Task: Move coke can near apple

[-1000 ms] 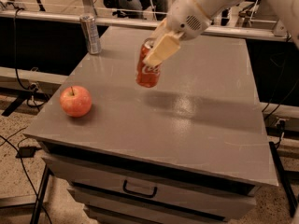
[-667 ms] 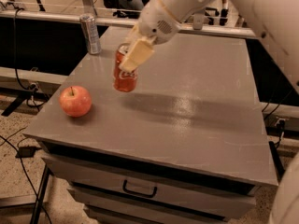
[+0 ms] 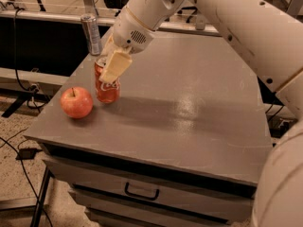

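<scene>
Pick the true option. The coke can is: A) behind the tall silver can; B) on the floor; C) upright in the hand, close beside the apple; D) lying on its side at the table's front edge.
C: the hand is opening around the upright coke can, just beside the apple on the grey table.

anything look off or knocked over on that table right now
Nothing stands out. The gripper is opening around the coke can, which is near upright beside the apple, with a small gap between them. The tall silver can stands upright at the far edge of the table. No spill or dent shows.
</scene>
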Robot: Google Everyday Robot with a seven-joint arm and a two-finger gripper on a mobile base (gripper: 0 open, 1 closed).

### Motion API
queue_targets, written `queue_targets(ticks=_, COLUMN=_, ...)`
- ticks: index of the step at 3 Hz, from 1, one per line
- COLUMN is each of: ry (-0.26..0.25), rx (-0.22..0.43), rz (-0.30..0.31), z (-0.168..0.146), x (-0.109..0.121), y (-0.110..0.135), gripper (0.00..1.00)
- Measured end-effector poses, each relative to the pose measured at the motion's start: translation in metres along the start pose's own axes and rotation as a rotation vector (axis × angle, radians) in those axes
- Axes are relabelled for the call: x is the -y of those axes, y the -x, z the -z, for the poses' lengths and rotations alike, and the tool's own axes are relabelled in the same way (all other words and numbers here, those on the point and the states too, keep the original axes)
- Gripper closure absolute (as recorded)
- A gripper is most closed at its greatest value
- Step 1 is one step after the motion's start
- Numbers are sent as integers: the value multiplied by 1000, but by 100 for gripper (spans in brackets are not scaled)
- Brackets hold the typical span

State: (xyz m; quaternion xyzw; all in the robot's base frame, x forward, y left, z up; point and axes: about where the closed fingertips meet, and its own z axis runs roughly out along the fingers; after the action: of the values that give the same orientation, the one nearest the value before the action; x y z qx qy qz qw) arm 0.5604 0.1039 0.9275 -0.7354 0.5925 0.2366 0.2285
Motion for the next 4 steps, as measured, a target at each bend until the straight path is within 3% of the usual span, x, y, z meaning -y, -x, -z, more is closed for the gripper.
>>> queue_targets(ticks=1, ry=12, rx=-42, rz=49, z=-14, x=-5, y=3, gripper=63)
queue_targets(ticks=3, ry=15, rx=-43, rz=52, z=-18, x=-5, y=4, gripper=17)
queue_targets(ticks=4, ry=17, rx=-43, rz=54, z=-20, x=-5, y=5, gripper=0)
